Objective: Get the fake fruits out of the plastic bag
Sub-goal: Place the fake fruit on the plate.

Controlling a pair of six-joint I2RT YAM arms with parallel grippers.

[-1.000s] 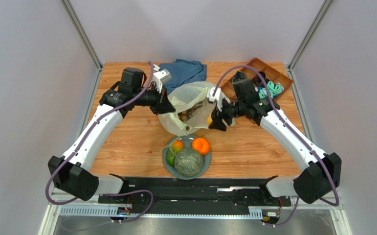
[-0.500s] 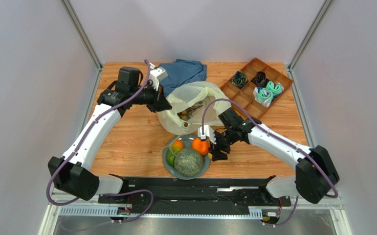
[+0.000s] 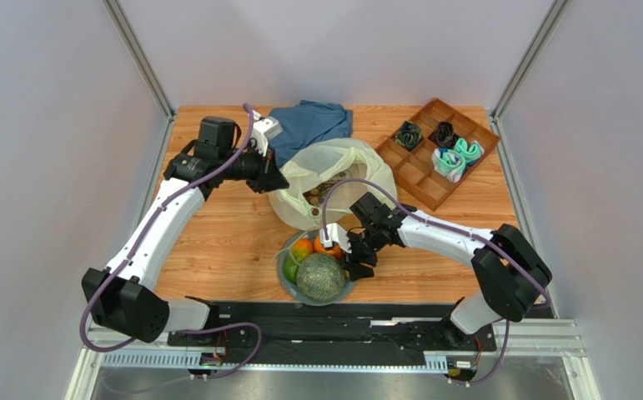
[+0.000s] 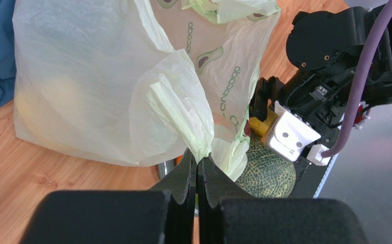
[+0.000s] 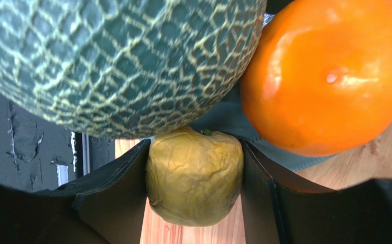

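Note:
The pale yellow-green plastic bag [image 3: 333, 179] lies open at the table's middle, with small tan and dark pieces inside. My left gripper [image 3: 281, 182] is shut on a bunched fold of the bag [image 4: 182, 109] at its left edge. My right gripper [image 3: 356, 265] is shut on a wrinkled yellow fruit [image 5: 195, 175] and holds it at the right rim of the grey plate [image 3: 286, 279], against the netted green melon [image 3: 322, 277] and beside an orange [image 5: 330, 76]. Another orange [image 3: 303, 247] and a green piece [image 3: 290, 268] lie on the plate.
A blue cloth [image 3: 312, 123] lies behind the bag. A brown wooden divided tray [image 3: 420, 171] with rolled socks stands at the back right. Bare wood lies left and right of the plate.
My right gripper has carried the yellow fruit from the bag's mouth down to the plate's right rim. The left gripper still holds the bag and has shifted slightly left.

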